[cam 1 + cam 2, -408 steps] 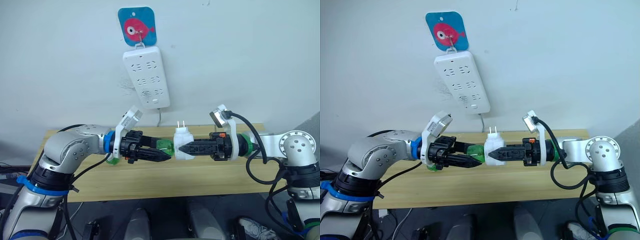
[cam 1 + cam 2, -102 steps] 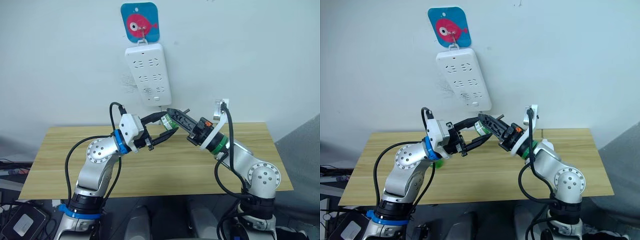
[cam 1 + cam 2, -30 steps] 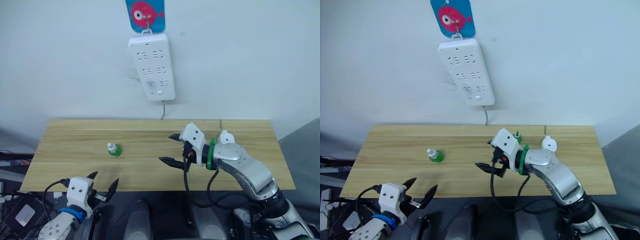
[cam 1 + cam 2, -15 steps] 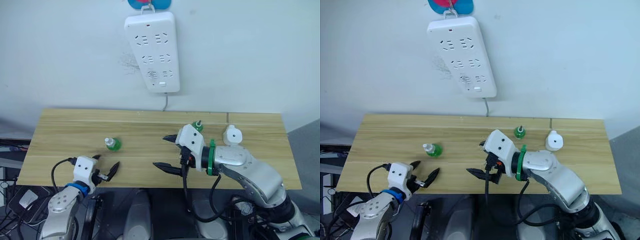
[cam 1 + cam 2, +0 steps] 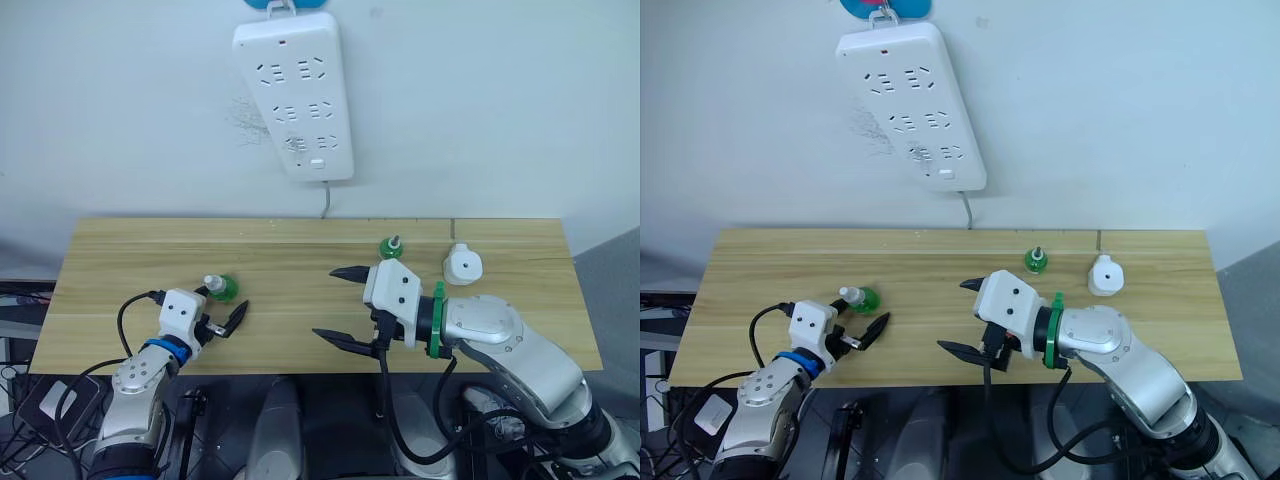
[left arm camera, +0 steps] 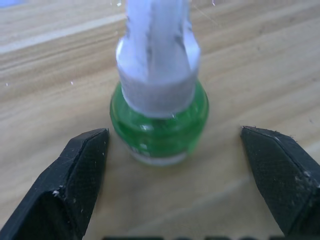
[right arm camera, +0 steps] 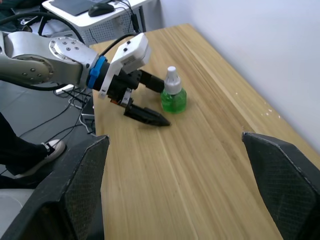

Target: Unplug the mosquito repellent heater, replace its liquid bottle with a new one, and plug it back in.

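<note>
Bottle (image 6: 159, 117), green with a white cap, stands upright between the spread left jaws (image 5: 222, 315), untouched. Right jaws (image 5: 346, 308) hang released above the wooden surface (image 5: 120, 260); beyond them sit a second green bottle (image 5: 391, 248) and the white heater (image 5: 463, 264), unplugged, below the power strip (image 5: 293, 88).

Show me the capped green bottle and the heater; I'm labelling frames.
capped green bottle (image 6: 159, 125), left wrist view, its green body.
mosquito repellent heater (image 5: 463, 265), left eye view, its white top face.
</note>
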